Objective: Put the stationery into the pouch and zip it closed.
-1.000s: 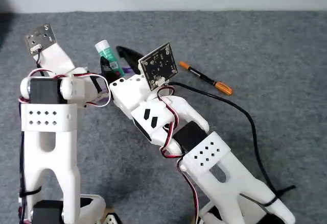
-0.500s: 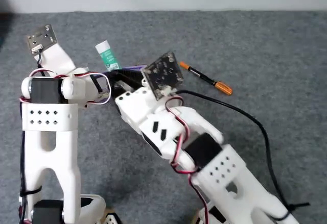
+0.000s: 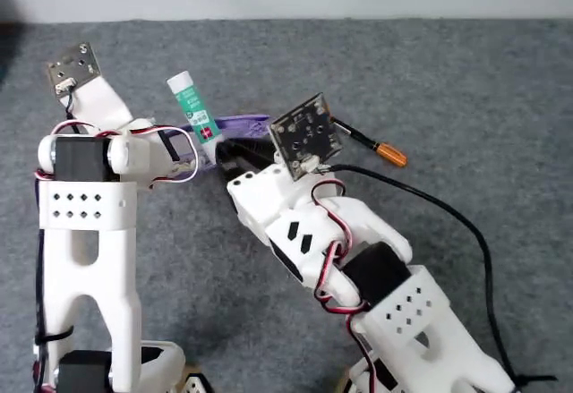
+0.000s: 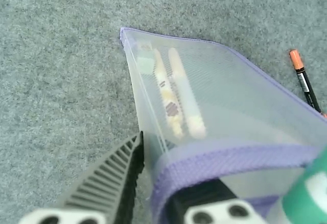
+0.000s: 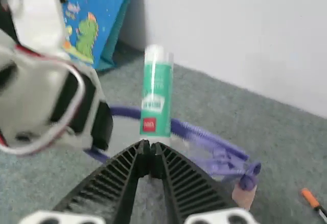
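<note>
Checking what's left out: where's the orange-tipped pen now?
In the high view the orange-tipped pen lies on the carpet right of the pouch, one end hidden behind the right arm's camera board.

the glue stick (image 3: pixel 191 105) stands in the mouth of the pouch (image 3: pixel 243 125); the left gripper (image 4: pixel 157 165) crowds its rim on one side, the right gripper (image 5: pixel 149 154) just beside the stick. open grey carpet (image 3: pixel 474 89) surrounds the orange pen (image 3: pixel 383 150), one end under the camera board (image 3: pixel 306 132)

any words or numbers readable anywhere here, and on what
Glue stick label: white print and a red patch, too blurred to read.
Pen barrel: any marking too small to read.
Blue picture panel: cartoon figures, no legible words.
So nothing can be quoted.
</note>
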